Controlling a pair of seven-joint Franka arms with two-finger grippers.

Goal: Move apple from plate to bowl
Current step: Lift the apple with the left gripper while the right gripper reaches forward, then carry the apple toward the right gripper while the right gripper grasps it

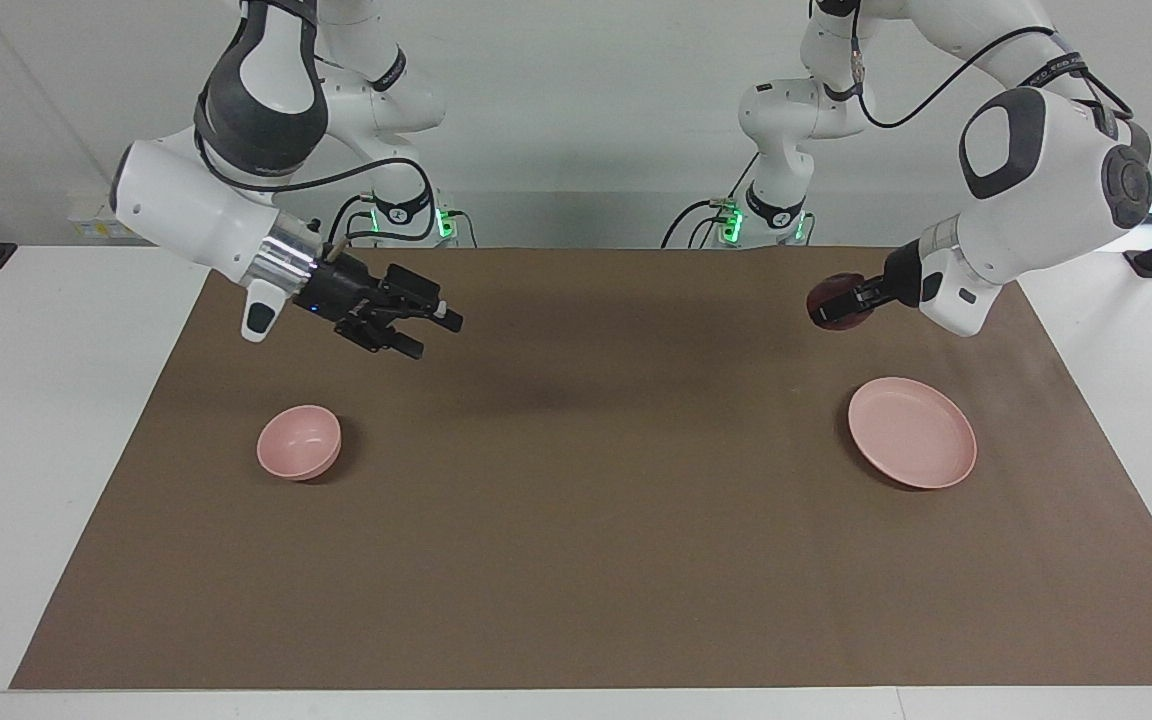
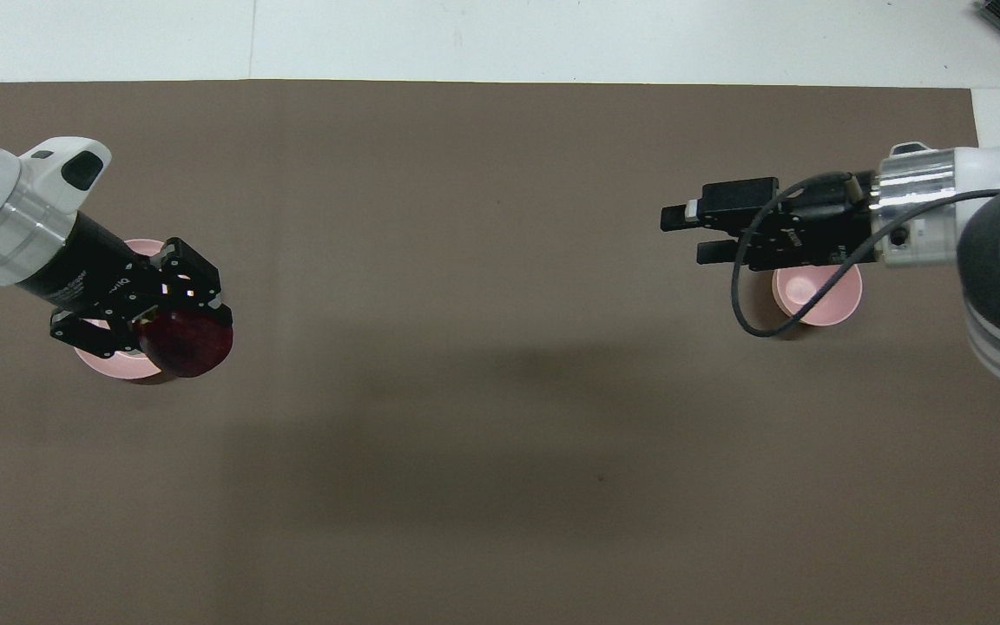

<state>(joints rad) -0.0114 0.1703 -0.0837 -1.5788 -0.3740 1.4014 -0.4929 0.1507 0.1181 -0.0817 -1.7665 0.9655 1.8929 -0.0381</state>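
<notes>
Roughly halfway by the look of it. Apple (image 1: pixel 836 301) off the plate (image 1: pixel 912 432) and in the air, clamped in the left gripper (image 1: pixel 858 298); carrying it over and releasing it into the bowl (image 1: pixel 299 442) not yet done.

Relative to the plate: apple above the brown mat (image 1: pixel 576 560) beside the plate's rim nearest the table's middle, well clear of the surface, so lifted, not resting. Plate bare, lying toward the left arm's end of the table. Bowl well apart from the plate, toward the right arm's end, nothing in it.

Left arm reaching down from its base, wrist bent, gripper turned sideways toward the table's middle, fingers closed on the apple's sides. In the overhead view, apple and gripper partly covering the plate.

Right gripper (image 1: pixel 418 320) moving through the air over the mat by the bowl, far from the plate, tilted slightly down, fingers spread apart and holding nothing.

Likely remainder: a long carry from the plate's end to the bowl, or a handover, since the bowl sits under the other arm.
</notes>
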